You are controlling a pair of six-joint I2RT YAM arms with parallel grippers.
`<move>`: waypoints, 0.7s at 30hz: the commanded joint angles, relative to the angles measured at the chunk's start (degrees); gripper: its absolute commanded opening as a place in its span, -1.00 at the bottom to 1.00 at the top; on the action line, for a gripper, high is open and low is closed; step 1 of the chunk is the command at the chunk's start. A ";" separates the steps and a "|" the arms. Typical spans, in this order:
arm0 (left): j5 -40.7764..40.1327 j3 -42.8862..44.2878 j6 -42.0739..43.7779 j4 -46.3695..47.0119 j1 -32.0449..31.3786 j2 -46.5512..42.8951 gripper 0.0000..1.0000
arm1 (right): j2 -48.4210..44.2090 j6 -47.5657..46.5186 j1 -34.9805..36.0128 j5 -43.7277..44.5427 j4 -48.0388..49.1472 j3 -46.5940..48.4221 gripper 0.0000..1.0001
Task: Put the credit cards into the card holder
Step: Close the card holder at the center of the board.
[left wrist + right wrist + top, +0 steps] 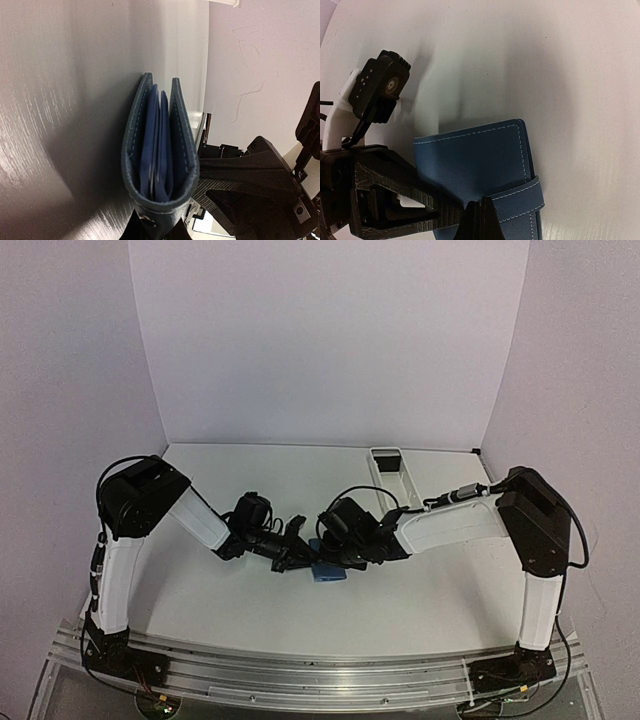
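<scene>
My left claw [151, 229] is closed on the spine end of the small blue folding card holder of stitched, leather-look material [475, 155]. It holds the piece on edge, just above or on the white table [250, 610] midway between my two arms, with its mouth turned away from my wrist. My right claw [480, 220] is shut too, its tips at the middle of the cover, by the blue snap strap [520, 200]. I cannot tell whether it nips that strap or only presses against the cover. Between the two covers I see lighter blue inner leaves [150, 145] standing slightly apart. Dark credit cards show at the far end of the white tray, and I cannot tell whether any more sit among those leaves. The long white tray [388, 468] lies well apart at the far side. I judge the card holder to be light and limp: soft covers that bow under a pinch, a smooth skin that could slide between hard fingers, and a springy fold that wants to close. The spine is the firmest hold, where the layers stack thick. To open it I would take one cover near its free edge, clear of the strap. The cards, being thin, stiff and slick, would need taking by a short edge.
</scene>
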 commanded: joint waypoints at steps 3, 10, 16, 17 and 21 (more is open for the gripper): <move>-4.65 -2.64 1.16 -12.57 -1.08 6.97 -1.00 | 0.25 -1.53 0.27 2.20 -4.97 0.53 -1.00; -4.61 -2.54 1.17 -12.57 -1.08 7.11 -1.00 | 1.61 -3.46 0.28 2.70 -6.96 3.70 -1.00; -4.46 -2.53 1.08 -12.48 -1.08 7.36 -1.00 | 2.59 -3.57 0.25 0.89 -5.40 4.38 -1.00; -4.41 -2.49 1.08 -12.44 -1.08 7.40 -1.00 | 2.46 -3.52 0.28 0.83 -5.08 4.28 -1.00; -4.34 -2.46 0.82 -12.14 -1.12 7.28 -1.00 | -1.25 -1.72 -0.43 0.58 2.76 0.12 -1.00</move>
